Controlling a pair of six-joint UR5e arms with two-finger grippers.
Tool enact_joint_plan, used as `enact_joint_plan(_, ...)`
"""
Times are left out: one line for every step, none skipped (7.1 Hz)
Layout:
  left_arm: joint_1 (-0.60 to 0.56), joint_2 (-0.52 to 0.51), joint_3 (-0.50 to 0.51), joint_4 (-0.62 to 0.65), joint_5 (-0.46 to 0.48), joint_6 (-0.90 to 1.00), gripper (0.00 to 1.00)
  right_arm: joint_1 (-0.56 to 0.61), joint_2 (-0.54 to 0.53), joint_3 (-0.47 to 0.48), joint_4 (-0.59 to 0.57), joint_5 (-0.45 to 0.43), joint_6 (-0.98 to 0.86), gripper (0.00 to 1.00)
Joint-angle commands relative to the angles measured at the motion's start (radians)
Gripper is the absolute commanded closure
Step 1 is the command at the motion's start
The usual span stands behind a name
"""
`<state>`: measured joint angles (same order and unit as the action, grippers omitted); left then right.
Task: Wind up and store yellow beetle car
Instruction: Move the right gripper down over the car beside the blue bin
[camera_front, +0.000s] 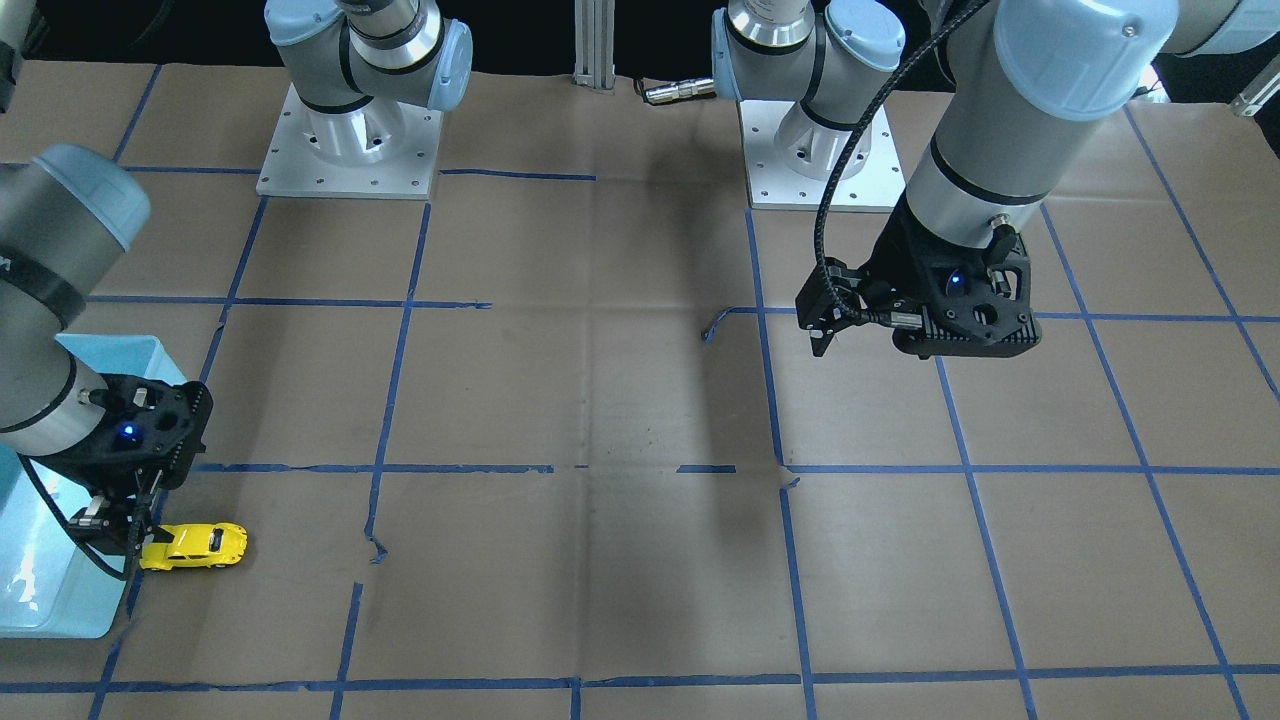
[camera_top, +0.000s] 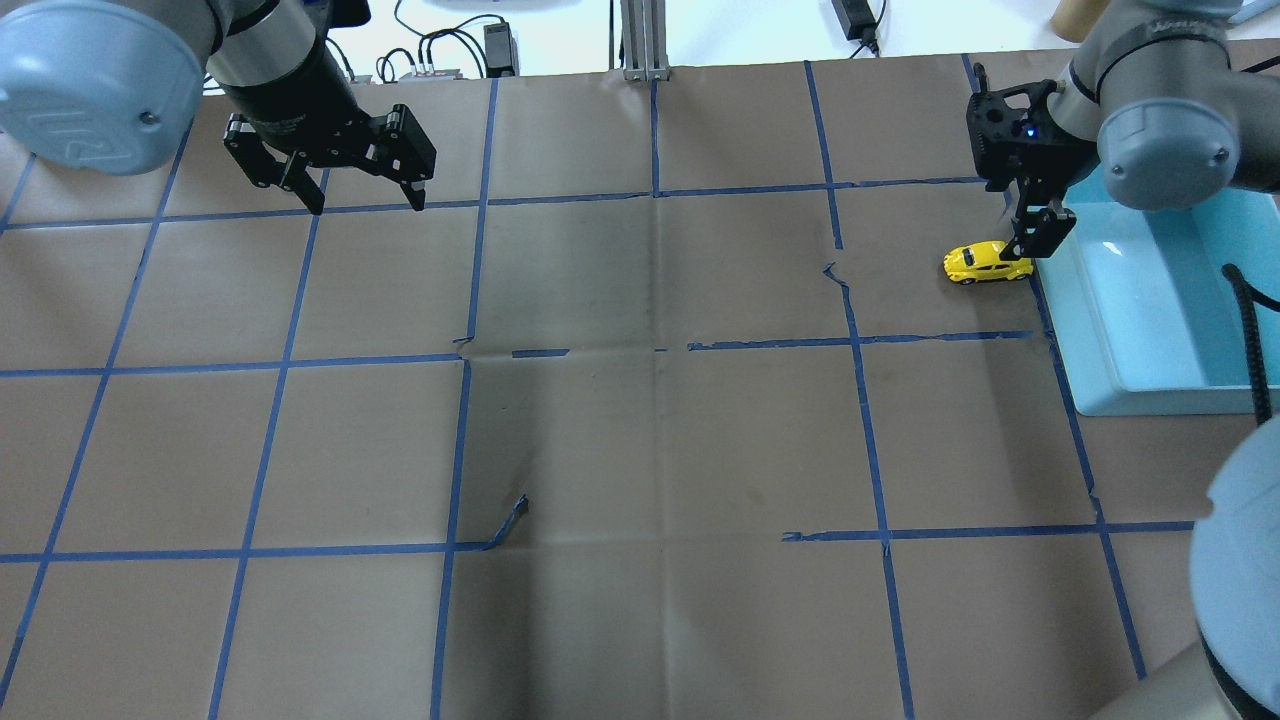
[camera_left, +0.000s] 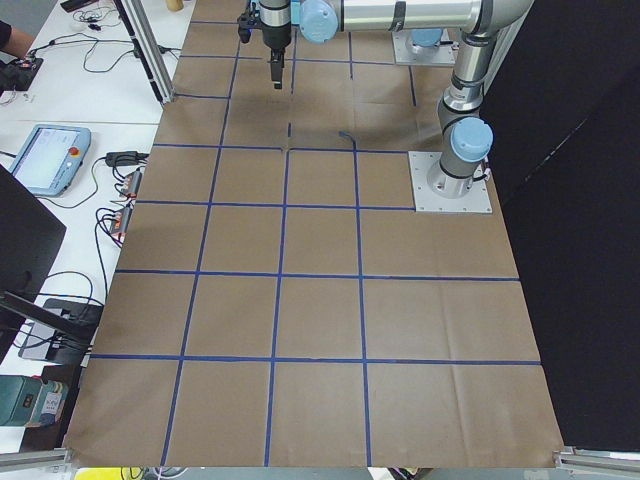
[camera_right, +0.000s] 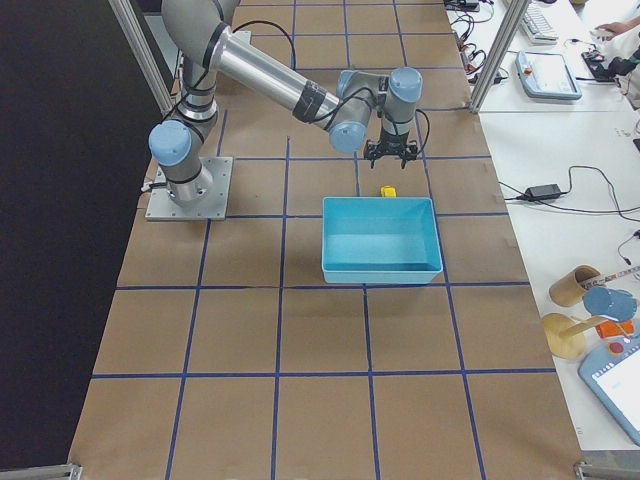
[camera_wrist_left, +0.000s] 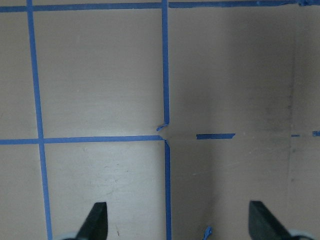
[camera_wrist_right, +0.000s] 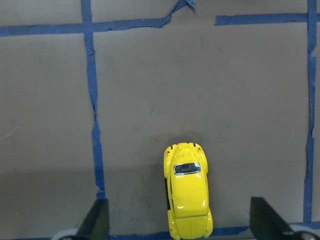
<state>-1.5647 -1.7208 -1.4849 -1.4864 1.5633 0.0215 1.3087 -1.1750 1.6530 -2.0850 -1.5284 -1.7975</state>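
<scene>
R gripper: mine, jaws wide, holding nothing.
Small glossy yellow beetle-shaped toy car: on brown paper table, between my R fingers, long axis crosswise to their closing line. Looks untouched, but height unclear.
Light-blue plastic bin: just beside car.
L gripper: jaws apart, empty, well apart from car.

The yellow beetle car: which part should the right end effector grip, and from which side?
Probably the two long flanks of the yellow beetle car, at mid-body, from straight above. It stands on its wheels, lengthwise between the open fingers of the right end effector, so they span only its narrow width.
</scene>
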Motion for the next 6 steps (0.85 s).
enact_joint_plan(0.0, 0.001, 0.0, 0.0, 0.0, 0.0, 0.0, -0.008, 0.05, 0.014, -0.064, 0.008, -0.031, 0.0)
enact_joint_plan(0.0, 0.001, 0.0, 0.0, 0.0, 0.0, 0.0, -0.018, 0.076, 0.013, -0.067, 0.008, -0.08, 0.0)
enact_joint_plan(0.0, 0.001, 0.0, 0.0, 0.001, 0.0, 0.0, -0.032, 0.086, 0.013, -0.076, 0.008, -0.097, 0.0)
enact_joint_plan(0.0, 0.001, 0.0, 0.0, 0.0, 0.0, 0.0, -0.034, 0.093, 0.014, -0.096, 0.001, -0.13, 0.0)
enact_joint_plan(0.0, 0.001, 0.0, 0.0, 0.0, 0.0, 0.0, -0.035, 0.112, 0.014, -0.121, -0.001, -0.141, 0.0)
enact_joint_plan(0.0, 0.001, 0.0, 0.0, 0.0, 0.0, 0.0, -0.037, 0.133, 0.016, -0.122, 0.001, -0.154, 0.0)
